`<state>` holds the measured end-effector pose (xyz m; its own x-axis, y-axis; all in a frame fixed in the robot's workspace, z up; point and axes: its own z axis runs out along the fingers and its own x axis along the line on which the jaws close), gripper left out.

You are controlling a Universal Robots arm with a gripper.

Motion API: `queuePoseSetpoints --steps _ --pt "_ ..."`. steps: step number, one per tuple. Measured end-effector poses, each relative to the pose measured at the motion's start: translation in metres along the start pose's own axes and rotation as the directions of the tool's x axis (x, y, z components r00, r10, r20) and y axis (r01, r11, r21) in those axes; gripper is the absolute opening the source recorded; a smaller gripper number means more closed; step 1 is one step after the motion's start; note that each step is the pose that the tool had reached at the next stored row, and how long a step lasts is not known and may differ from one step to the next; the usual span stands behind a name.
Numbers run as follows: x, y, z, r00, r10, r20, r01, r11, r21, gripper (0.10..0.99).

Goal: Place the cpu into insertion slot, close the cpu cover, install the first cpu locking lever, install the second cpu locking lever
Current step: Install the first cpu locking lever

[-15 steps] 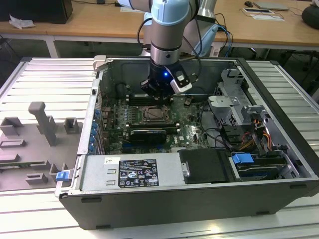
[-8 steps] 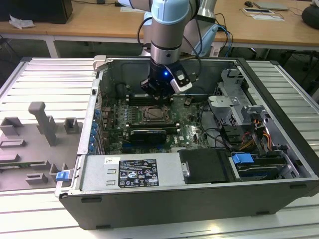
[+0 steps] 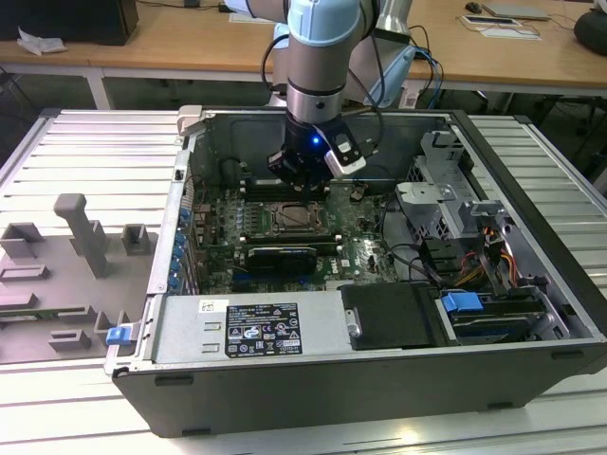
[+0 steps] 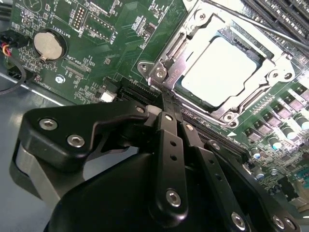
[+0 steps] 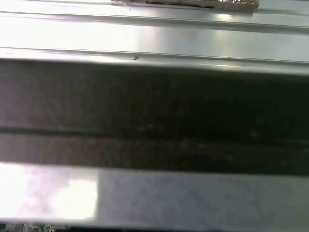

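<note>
Inside open computer case (image 3: 171, 313), cpu (image 4: 223, 67) sits in insertion slot (image 4: 195, 60), cpu cover (image 4: 169, 65) apparently down. Gripper (image 4: 166, 94) clenched, empty, tips at cover's corner. Risk: tips slip off frame, gouge motherboard (image 4: 111, 34).

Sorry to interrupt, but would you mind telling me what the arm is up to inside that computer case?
The arm has reached into the open computer case and its gripper is shut, empty, with the tips right at a corner of the cpu cover. The cpu already sits in the insertion slot on the green motherboard, and the cover lies down around it, its pale top showing through the window.
</note>
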<state>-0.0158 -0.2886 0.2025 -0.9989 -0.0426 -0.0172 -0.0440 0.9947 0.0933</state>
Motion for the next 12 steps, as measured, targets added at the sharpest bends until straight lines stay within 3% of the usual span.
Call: queuePoseSetpoints --steps 2,7,12 --pt "0.0000 -0.0003 0.0009 1.0000 0.000 -0.0006 0.000 1.0000 0.004 0.106" --pt "0.0001 -0.0002 0.0008 1.0000 0.000 -0.0005 0.000 1.0000 0.004 0.106" --pt "-0.0002 0.0010 -0.0124 1.0000 0.000 -0.0005 0.000 1.0000 0.004 0.106"
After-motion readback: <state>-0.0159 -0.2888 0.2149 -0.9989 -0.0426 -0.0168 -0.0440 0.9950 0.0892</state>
